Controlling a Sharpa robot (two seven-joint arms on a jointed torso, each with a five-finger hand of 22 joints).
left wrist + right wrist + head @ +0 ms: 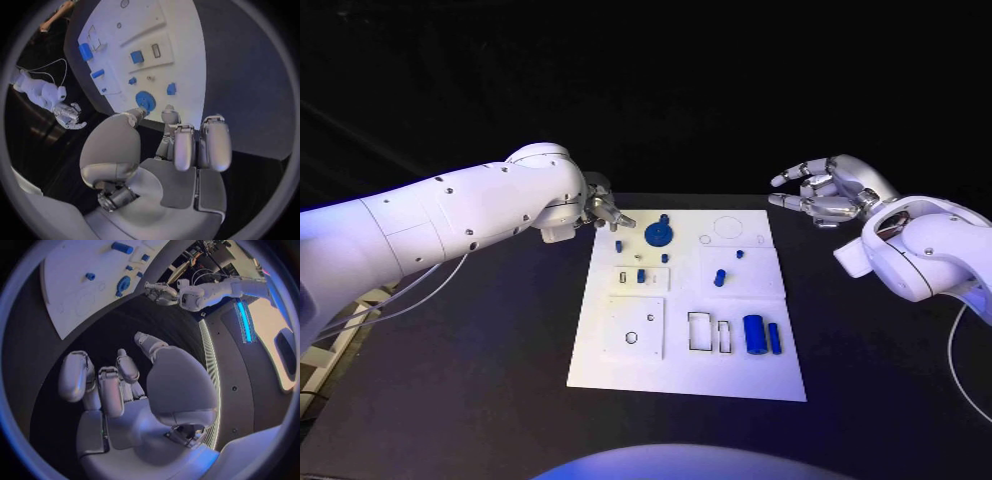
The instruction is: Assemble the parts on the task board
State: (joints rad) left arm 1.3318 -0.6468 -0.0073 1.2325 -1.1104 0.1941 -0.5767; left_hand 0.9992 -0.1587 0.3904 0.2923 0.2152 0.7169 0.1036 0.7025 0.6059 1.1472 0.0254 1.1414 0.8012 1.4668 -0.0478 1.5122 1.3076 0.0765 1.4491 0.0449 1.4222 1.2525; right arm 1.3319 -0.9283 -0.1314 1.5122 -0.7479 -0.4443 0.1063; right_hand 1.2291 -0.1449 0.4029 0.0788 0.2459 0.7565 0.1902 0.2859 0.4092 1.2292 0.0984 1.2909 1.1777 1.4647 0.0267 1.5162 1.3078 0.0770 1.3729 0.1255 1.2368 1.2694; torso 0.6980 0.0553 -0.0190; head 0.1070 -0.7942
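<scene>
both hands sat empty, fingers apart: left hand (600, 212), right hand (822, 190). blue disc (659, 235) looked light, rigid, slick; pinch its raised knob.

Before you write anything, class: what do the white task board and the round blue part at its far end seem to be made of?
Task board: looks like matte white plastic or painted sheet, flat, with no glare and dark outlined recesses. Round blue part: probably moulded or printed plastic, with uniform saturated colour and no metallic shine. Neither is certain from looks alone.

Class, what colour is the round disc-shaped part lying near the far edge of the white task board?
Blue. The round disc-shaped part shows best in the head view.
</scene>
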